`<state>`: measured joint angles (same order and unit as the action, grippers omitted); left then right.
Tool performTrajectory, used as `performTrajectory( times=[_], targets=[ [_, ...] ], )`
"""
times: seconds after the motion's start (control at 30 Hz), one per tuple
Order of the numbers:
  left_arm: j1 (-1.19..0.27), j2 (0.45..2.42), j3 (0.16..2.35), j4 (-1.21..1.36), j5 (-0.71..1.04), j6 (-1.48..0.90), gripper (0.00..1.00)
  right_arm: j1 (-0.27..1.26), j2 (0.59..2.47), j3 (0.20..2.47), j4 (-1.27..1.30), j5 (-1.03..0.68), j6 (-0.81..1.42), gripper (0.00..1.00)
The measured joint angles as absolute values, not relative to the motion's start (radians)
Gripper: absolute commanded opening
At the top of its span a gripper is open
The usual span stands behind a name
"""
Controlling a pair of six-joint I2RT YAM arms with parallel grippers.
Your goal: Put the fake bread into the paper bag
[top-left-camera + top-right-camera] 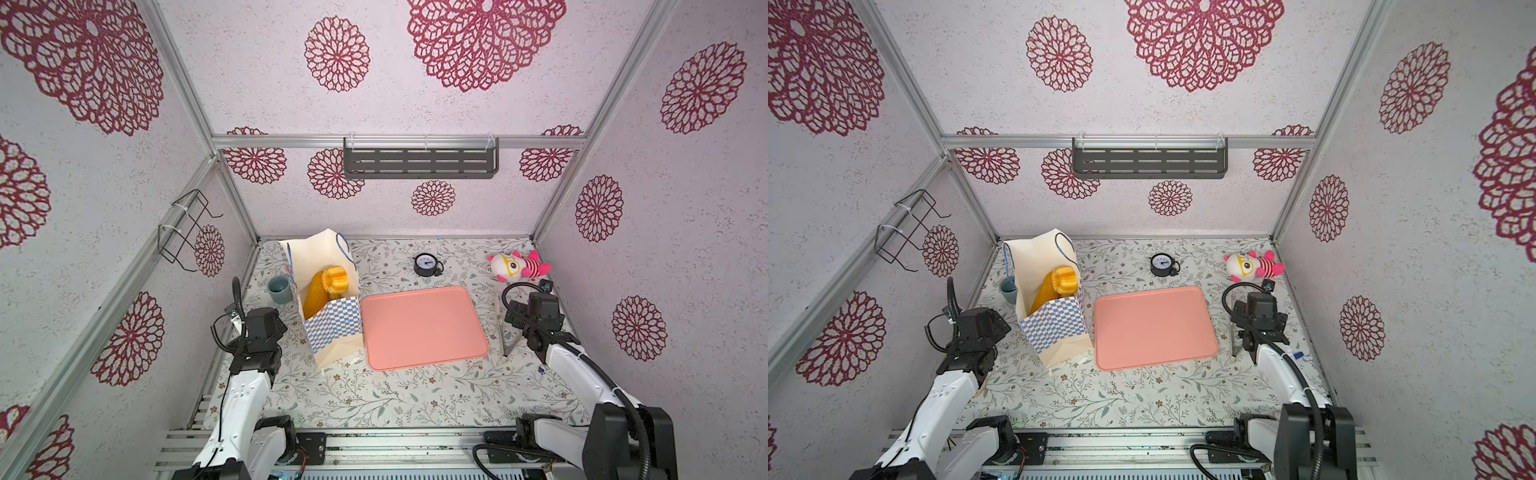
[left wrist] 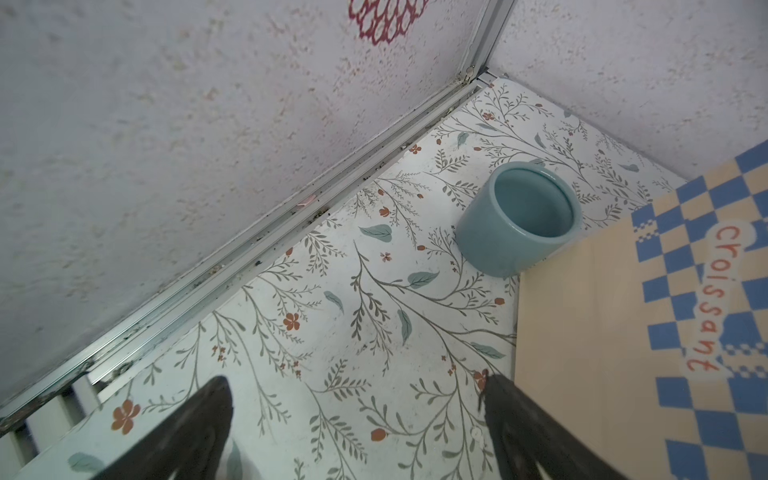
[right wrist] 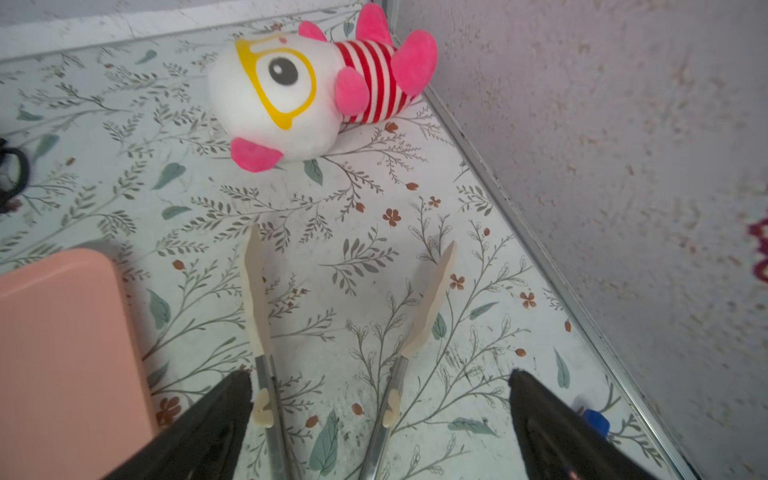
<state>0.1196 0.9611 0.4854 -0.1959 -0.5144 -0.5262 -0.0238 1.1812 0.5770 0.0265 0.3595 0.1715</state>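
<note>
left tool (image 2: pixel 353 390) wide, low beside paper bag (image 1: pixel 332 324) | right tool (image 3: pixel 380 374) wide, well right of it, above tongs (image 3: pixel 428 299)

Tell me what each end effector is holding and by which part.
Nothing is held. The left end effector is open beside the paper bag; the right end effector is open over the tongs lying on the table.
</note>
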Motion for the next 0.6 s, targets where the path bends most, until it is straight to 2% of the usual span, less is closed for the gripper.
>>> performTrajectory(
  times=[0.3,0.6],
  targets=[
    [0.123,1.116,0.447,0.084,-0.538,-0.478,0.97,-0.024,1.345,0.545,0.317,0.364,0.142,0.99],
    [0.131,1.262,0.432,0.35,-0.527,-0.406,0.97,-0.024,1.415,0.485,0.567,0.334,0.113,0.99]
  ],
)
